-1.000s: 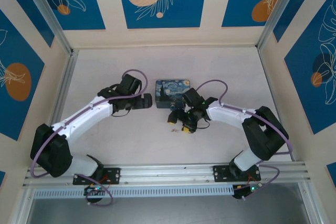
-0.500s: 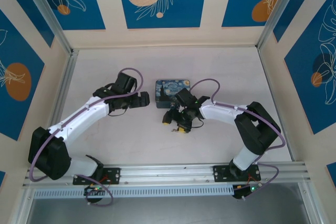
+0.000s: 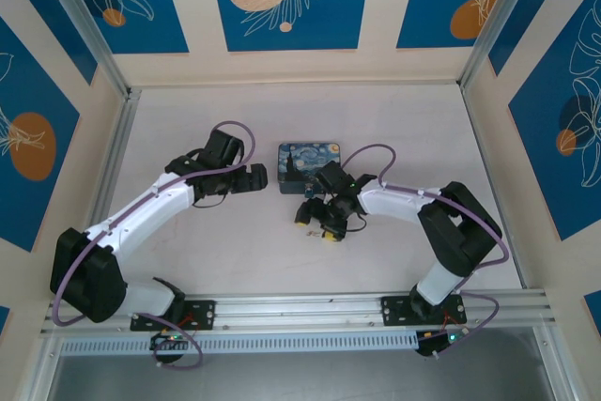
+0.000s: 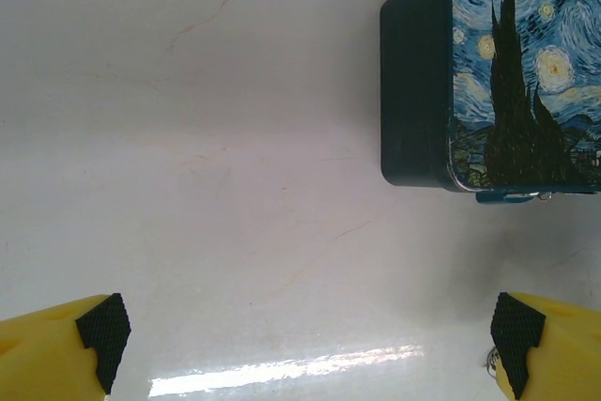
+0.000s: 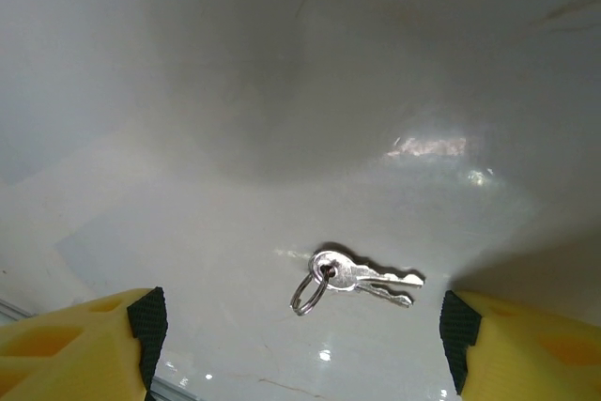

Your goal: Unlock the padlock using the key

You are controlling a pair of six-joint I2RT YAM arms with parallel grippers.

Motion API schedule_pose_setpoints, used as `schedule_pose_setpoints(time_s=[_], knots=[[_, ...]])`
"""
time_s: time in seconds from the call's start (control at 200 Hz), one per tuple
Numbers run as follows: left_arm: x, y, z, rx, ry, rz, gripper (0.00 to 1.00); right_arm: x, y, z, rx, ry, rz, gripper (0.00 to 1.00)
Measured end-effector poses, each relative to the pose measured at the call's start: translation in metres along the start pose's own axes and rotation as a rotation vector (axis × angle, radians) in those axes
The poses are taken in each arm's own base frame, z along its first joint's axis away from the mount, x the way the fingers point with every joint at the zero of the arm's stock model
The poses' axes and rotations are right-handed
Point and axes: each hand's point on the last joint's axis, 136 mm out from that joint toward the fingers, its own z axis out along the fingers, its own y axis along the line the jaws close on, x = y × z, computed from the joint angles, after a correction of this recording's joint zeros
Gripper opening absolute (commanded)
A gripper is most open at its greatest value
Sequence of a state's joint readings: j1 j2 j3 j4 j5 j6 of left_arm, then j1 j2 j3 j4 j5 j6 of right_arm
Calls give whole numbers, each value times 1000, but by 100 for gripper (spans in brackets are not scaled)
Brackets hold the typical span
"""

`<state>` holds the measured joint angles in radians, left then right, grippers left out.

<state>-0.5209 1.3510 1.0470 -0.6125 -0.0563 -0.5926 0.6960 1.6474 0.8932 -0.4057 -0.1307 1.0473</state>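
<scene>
Hovering released and empty, the right pincer [image 5: 302,331] straddles the key [image 5: 376,275], which lies flat near the middle of the desk [image 5: 235,138], on a ring [image 5: 305,296] with a twin [image 5: 390,294]. Risk: pads [image 5: 147,321] skid off thin metal, or pinch both askew. Left pincer [image 4: 310,333], wide and empty, waits beside the painted box [image 4: 507,72]; padlock [image 4: 512,196] at its near edge.

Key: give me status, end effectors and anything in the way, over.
Left end effector open, by painted box. Right end effector open over key. Key flat on table, not gripped; nothing blocking it.
</scene>
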Motion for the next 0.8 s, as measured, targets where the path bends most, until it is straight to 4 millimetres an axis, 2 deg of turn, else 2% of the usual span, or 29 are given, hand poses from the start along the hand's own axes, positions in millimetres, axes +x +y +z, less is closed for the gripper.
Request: schedule_pose_setpoints(time_s=[0.525, 0.67, 0.8], knots=[[-1, 1, -1, 0, -2, -2, 100, -21, 27, 8, -14, -2, -24, 79], [-1, 0, -2, 2, -5, -2, 100, -25, 37, 4, -33, -15, -37, 79], [-3, -1, -6, 10, -18, -2, 100, -22, 38, -2, -30, -24, -44, 83]])
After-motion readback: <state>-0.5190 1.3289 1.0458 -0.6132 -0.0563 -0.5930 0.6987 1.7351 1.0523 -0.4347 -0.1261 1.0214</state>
